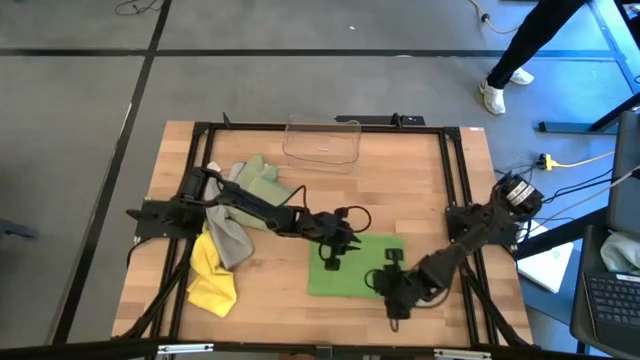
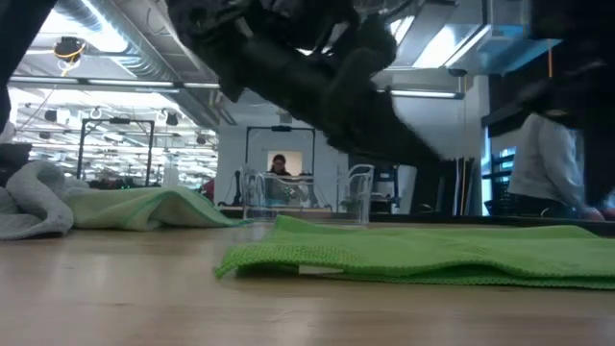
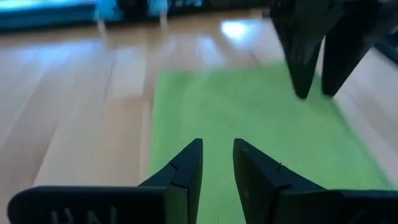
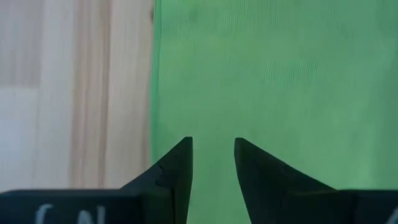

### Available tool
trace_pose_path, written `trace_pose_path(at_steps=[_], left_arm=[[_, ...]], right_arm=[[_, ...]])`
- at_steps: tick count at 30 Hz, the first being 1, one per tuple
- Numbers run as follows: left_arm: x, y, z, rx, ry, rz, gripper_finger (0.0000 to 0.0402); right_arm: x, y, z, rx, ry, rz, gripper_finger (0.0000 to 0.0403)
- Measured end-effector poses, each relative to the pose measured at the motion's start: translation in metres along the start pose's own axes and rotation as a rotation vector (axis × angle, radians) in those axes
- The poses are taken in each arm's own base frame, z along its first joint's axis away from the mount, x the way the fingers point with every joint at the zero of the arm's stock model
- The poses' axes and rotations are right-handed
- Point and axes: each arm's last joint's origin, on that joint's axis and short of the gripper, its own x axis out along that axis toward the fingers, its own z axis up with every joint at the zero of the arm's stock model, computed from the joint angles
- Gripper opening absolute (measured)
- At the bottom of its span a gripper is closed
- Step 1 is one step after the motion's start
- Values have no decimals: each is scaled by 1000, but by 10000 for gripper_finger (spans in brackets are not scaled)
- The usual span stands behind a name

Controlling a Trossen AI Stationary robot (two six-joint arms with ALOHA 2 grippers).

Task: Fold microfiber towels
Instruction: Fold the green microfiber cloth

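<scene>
The bright green towel (image 1: 352, 266) lies flat on the wooden surface (image 1: 400, 190), folded into a rectangle. The left gripper (image 3: 216, 163) hangs over one edge, the right gripper (image 4: 212, 159) over the opposite edge; both have fingers slightly parted and empty. The yellow towel (image 1: 210, 280), grey towel (image 1: 230, 240) and what seems the sage towel (image 1: 258, 180) lie heaped beside the left arm.
</scene>
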Motion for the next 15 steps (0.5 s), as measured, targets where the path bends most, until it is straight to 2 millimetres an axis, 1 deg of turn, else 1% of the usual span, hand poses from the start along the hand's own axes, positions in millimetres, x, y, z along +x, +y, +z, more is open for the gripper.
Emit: trace_pose_path(at_steps=[4, 7, 11, 15], left_arm=[[17, 3, 4, -4, -11, -36, 82], [24, -1, 8, -4, 4, -69, 82], [25, -14, 12, 4, 7, -135, 82], [24, -32, 13, 9, 1, -173, 82]], right_arm=[[-4, 9, -18, 24, 15, -33, 122], [-7, 9, -26, 35, 0, -114, 123], [-9, -6, -32, 42, 31, -283, 123], [-1, -34, -41, 117, 92, -438, 123]])
